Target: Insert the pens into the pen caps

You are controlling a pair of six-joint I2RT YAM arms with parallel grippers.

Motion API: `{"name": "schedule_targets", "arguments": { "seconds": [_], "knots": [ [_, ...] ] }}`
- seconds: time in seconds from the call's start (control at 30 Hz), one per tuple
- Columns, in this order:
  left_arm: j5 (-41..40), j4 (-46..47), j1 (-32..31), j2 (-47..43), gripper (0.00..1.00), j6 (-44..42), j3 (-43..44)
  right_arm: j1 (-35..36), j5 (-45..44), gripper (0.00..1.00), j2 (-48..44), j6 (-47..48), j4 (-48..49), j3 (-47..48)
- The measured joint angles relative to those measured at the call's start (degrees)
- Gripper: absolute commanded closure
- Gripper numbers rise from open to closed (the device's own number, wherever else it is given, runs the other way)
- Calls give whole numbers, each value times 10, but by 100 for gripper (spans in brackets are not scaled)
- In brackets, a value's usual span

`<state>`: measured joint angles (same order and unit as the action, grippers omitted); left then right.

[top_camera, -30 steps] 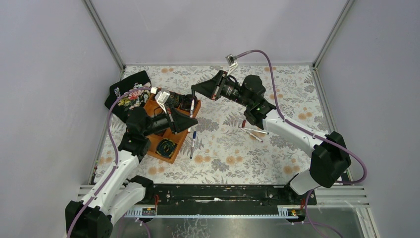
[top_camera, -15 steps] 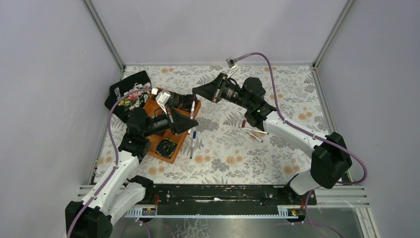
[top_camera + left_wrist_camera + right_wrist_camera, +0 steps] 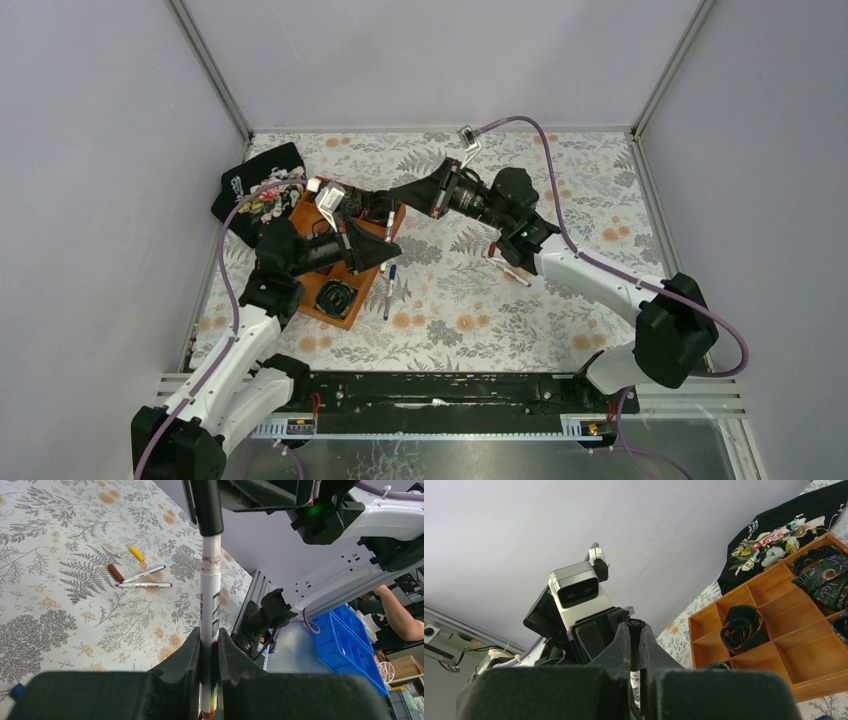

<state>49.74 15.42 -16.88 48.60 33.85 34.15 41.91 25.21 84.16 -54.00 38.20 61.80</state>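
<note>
- A white-barrelled pen [image 3: 210, 595] is pictured pinched between the left fingers [image 3: 184, 657], raised above the floral surface [image 3: 60, 610].
- Its far end is sunk in a black cap [image 3: 206, 507], which is clamped between the right fingers [image 3: 616, 652] set opposite.
- From overhead, both sets of fingers are shown meeting above the right edge of a wooden tray [image 3: 320, 288].
- Two more pens [image 3: 145, 574] are seen lying side by side on the surface, with a red cap [image 3: 115, 572] just beside them and a yellow cap [image 3: 136, 553] near.
- A fourth pen [image 3: 388, 295], blue at one end, is laid on the surface beside the tray.
- A rolled dark cloth [image 3: 741, 630] is housed in one tray compartment, and a black flowered fabric [image 3: 784, 535] is spread behind the tray.
</note>
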Motion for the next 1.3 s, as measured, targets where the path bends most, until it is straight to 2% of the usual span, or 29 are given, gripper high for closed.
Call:
{"name": "schedule_targets", "arguments": {
  "seconds": [0.33, 0.97, 1.2, 1.3],
  "knots": [
    [19, 0, -4, -7, 100, 9, -10, 34, -59, 100, -42, 12, 61, -88],
    [35, -32, -4, -29, 100, 16, -38, 82, -130, 100, -44, 7, 127, -163],
    [48, -43, -3, -34, 100, 23, -42, 96, -147, 100, -45, 5, 140, -177],
    [49, -65, -4, -35, 100, 16, -42, 101, -162, 99, -59, 14, 112, -181]
  ]
}}
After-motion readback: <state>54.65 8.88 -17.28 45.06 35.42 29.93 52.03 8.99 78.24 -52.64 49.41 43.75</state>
